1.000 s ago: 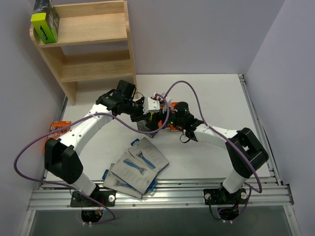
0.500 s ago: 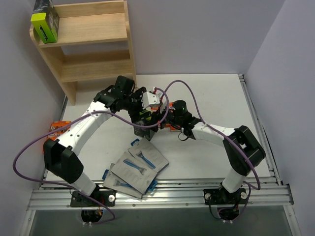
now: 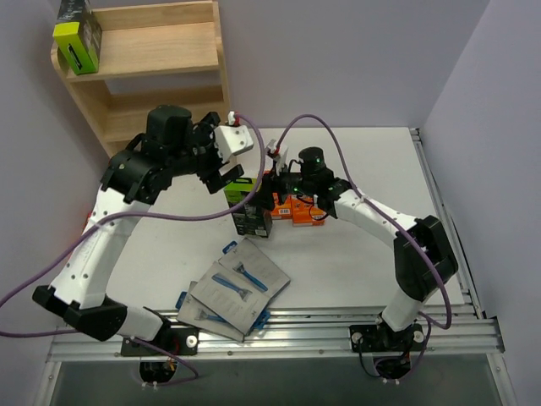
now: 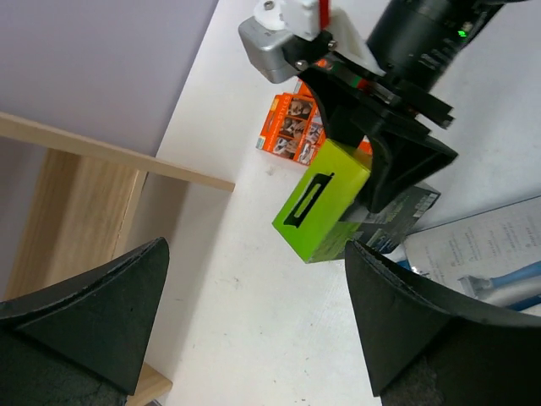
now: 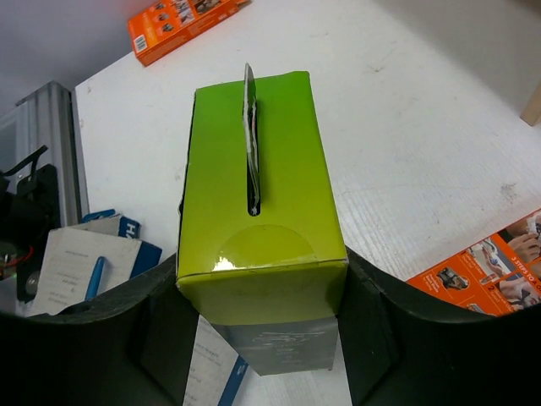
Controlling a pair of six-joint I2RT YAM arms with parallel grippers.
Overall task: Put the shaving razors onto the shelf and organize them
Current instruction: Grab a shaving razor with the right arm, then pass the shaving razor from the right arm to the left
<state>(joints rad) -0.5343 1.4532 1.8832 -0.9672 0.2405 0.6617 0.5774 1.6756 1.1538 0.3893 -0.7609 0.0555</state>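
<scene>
**K:** Lime-green top, black faces. Which pack was in hand?

**R:** Black box with lime-green sides (image 5: 258,186), centre of frame in the overhead view. Right gripper (image 5: 262,338) was clamped on its two black faces, at the end nearest the wrist camera. Could not tell whether the base touched the white table (image 3: 372,169).

**K:** Left gripper?

**R:** Left gripper (image 4: 254,288) was spread wide with nothing between the fingers. It hung above the box, toward the upper left.

**K:** Rest of the stock?

**R:** Flat orange packs (image 3: 296,205) lay just beside the box, on its right. Flat grey cards showing a blue razor (image 3: 241,283) were fanned at lower centre. Second box of the same kind (image 3: 76,38) stood on the top tier of the light wooden two-tier shelf (image 3: 161,63), upper left, well apart.

**K:** Hazards?

**R:** My judgement only.
- The left arm sat between box and shelf, so a straight carry could strike it.
- Smooth card faces held at one end meant the box might pivot or slip.
- Thin hang tab (image 5: 250,127) stood proud of the green top and could snag a shelf board.
- Purple cable (image 3: 313,144) looped close by.

**K:** Writing?

**R:** No brand legible.
- The green top carried a black hang-tab slot, seen in the left wrist view.
- The orange packs had tiny photos, print too small to read.
- One white letter, possibly H, showed on a card's blue corner (image 5: 127,227).
</scene>
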